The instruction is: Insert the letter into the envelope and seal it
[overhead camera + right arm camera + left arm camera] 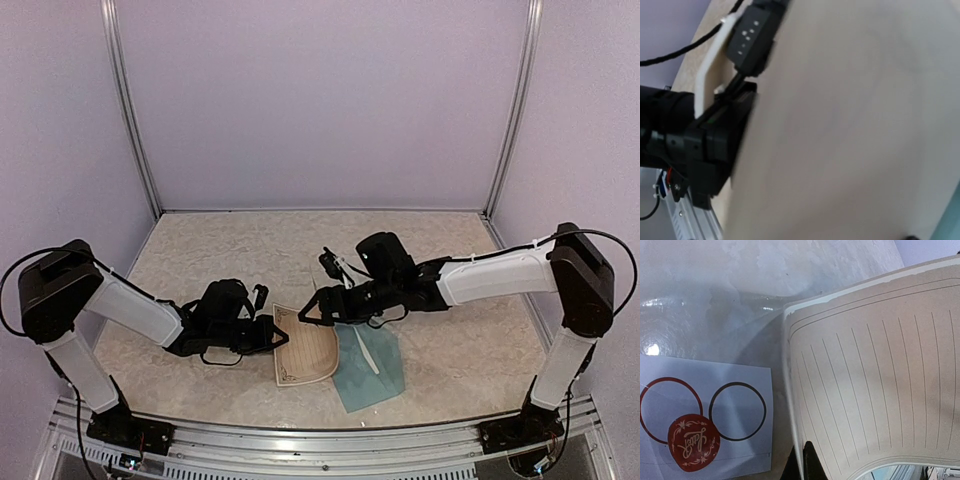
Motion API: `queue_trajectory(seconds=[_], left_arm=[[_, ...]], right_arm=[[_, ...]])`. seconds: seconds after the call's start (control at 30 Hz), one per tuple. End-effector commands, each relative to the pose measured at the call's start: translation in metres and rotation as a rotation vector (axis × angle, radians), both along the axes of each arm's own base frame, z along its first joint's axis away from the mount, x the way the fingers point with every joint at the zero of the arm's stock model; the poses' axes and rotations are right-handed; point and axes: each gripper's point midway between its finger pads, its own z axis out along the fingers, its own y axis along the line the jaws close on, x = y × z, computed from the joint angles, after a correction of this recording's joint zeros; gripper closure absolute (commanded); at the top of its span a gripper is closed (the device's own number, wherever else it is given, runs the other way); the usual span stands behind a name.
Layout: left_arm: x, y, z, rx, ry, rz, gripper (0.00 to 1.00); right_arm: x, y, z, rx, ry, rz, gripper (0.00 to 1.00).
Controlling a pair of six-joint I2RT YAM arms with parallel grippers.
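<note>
The letter (308, 352), a cream lined sheet with a decorative border, is bowed upward between both grippers. My left gripper (272, 337) is shut on its left edge; in the left wrist view the fingertips (812, 465) pinch the sheet (875, 375). My right gripper (306, 316) is at the letter's far edge and appears shut on it. In the right wrist view the letter (850, 130) fills most of the frame and hides the fingers. The teal envelope (372, 372) lies flat on the table under the letter's right end.
A white card (705, 415) with two printed rings and a red round sticker (692, 442) lies on the table left of the letter. The left gripper body (705, 145) shows in the right wrist view. The enclosure walls stand around the table (250, 250).
</note>
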Motion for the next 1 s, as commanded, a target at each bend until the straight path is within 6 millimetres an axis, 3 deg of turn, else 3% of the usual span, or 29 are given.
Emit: queue_trajectory(seconds=[0.0,0.27,0.63,0.97], left_arm=[[0.003,-0.003,0.002,-0.01,-0.007,0.001,1.0],[0.003,-0.002,0.0,-0.004,-0.003,0.007,1.0],[0.002,-0.001,-0.002,-0.001,0.001,0.009,1.0],[0.002,-0.002,-0.001,-0.005,0.0,0.006,1.0]], right_arm=[[-0.007,0.002,0.02,0.014,-0.016,-0.004,0.14],[-0.003,-0.002,0.043,0.03,-0.058,-0.037,0.14],[-0.005,-0.006,0.038,0.007,-0.045,-0.04,0.14],[-0.017,0.013,0.025,0.067,0.003,0.032,0.17]])
